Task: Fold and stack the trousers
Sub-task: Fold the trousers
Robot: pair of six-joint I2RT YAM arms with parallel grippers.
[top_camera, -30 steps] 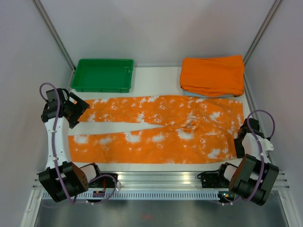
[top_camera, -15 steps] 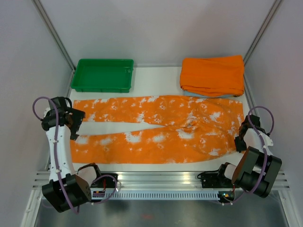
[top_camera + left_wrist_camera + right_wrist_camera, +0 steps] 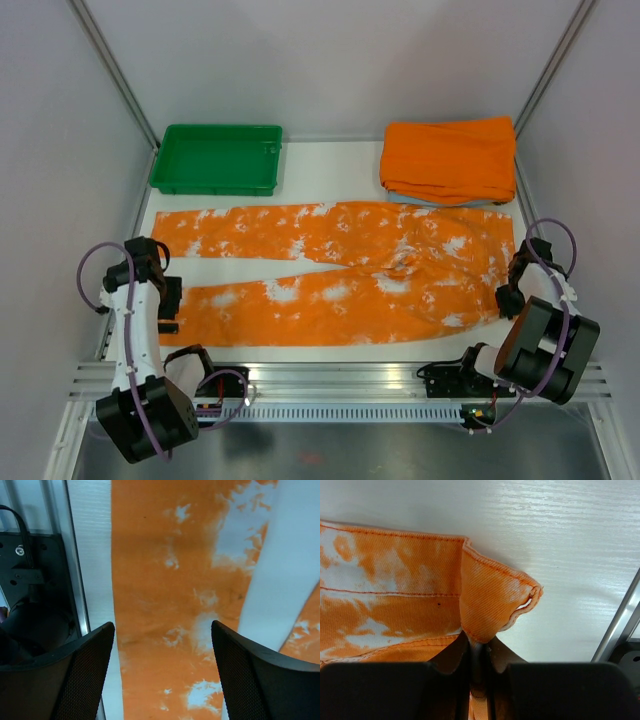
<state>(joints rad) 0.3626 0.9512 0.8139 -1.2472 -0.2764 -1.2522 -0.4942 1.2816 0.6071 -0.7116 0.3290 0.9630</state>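
Orange, white-splashed cloth trousers (image 3: 330, 295) lie unfolded along the worktop's (image 3: 330, 165) near edge, right end effector (image 3: 479, 649) clamped on their waistband corner, left end effector (image 3: 161, 630) apart over a hem; all folding remains.

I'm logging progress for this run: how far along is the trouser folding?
Nothing is folded yet: the trousers lie spread flat, both legs out. In hand: the right gripper is shut on the waistband corner, and the left gripper hangs open over the near leg's end. Left: gripping that end, folding, and stacking, perhaps on the folded orange cloth.
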